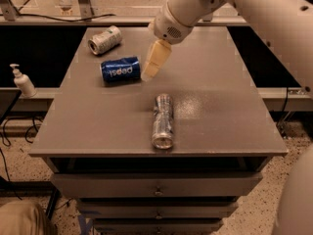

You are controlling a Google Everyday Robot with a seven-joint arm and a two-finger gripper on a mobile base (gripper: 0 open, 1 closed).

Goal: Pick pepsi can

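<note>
The pepsi can (120, 69) is blue with white lettering and lies on its side on the grey table top (210, 97), left of middle. My gripper (147, 75) hangs from the white arm that comes in from the upper right. Its pale fingertips point down and left and end just off the can's right end, well above the table. The gripper holds nothing.
A slim silver can (162, 120) lies on its side near the table's front edge. A pale green-and-white can (104, 39) lies at the back left. A soap dispenser bottle (22, 80) stands on a ledge to the left. Drawers sit under the table top.
</note>
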